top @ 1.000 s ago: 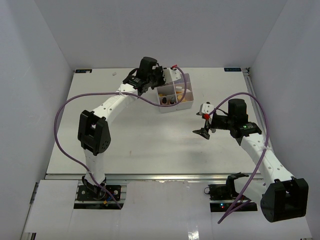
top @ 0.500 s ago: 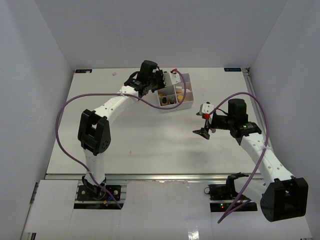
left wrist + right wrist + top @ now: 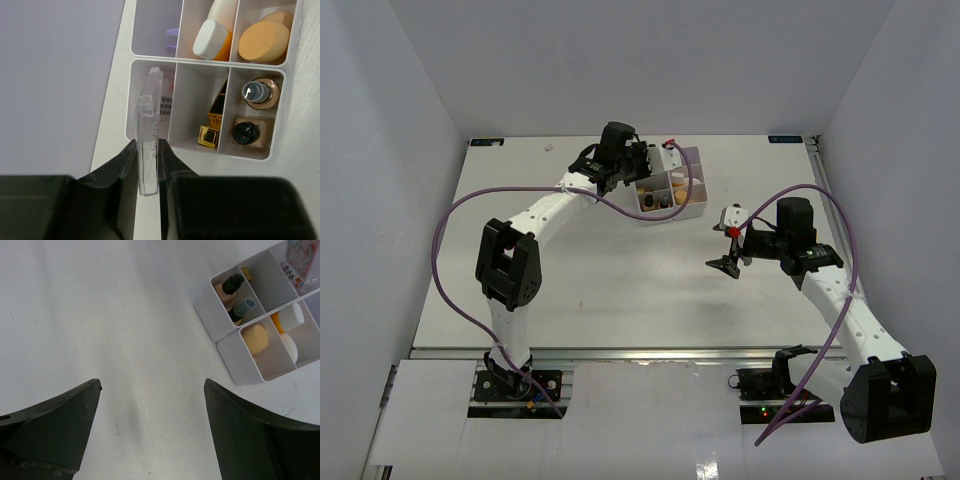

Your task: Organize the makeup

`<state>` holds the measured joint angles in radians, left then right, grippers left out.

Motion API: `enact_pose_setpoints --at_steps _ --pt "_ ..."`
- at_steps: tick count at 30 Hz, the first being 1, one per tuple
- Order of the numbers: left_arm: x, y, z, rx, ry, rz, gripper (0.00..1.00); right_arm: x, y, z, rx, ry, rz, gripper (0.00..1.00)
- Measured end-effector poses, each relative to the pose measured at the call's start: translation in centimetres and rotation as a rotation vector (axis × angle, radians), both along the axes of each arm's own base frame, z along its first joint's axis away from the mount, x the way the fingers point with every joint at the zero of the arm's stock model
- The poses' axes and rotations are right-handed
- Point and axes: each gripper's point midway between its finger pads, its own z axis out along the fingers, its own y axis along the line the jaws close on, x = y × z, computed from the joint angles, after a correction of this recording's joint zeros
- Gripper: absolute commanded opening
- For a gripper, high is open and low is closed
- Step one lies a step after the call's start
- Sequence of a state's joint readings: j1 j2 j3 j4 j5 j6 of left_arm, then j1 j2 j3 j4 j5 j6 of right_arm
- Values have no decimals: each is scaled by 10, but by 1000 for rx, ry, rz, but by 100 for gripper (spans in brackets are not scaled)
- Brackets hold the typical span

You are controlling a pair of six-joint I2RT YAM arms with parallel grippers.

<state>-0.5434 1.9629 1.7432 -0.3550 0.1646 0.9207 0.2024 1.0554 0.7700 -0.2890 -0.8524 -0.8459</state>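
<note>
Your left gripper (image 3: pixel 147 150) pinches a flat clear plastic packet (image 3: pixel 149 110) on its thin edge, with one finger at each face. The packet's free end points into the end compartment at the far-left side of the white plastic divided box (image 3: pixel 237 359); I cannot tell if it touches the walls. Your right gripper (image 3: pixel 152 386) is spread wide above the bare white table (image 3: pixel 100 300), near-right of the box and well apart from its edge.
</note>
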Motion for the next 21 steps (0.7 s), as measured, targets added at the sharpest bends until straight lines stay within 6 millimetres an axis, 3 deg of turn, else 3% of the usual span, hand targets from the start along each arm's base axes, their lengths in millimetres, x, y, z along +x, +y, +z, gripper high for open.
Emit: enact_pose_setpoints --at_steps 11,21 --pt "-1 3 -7 14 10 -19 0 -1 1 1 6 2 8 90" --pt "3 13 -9 0 31 -22 8 -2 2 1 8 2 12 90"
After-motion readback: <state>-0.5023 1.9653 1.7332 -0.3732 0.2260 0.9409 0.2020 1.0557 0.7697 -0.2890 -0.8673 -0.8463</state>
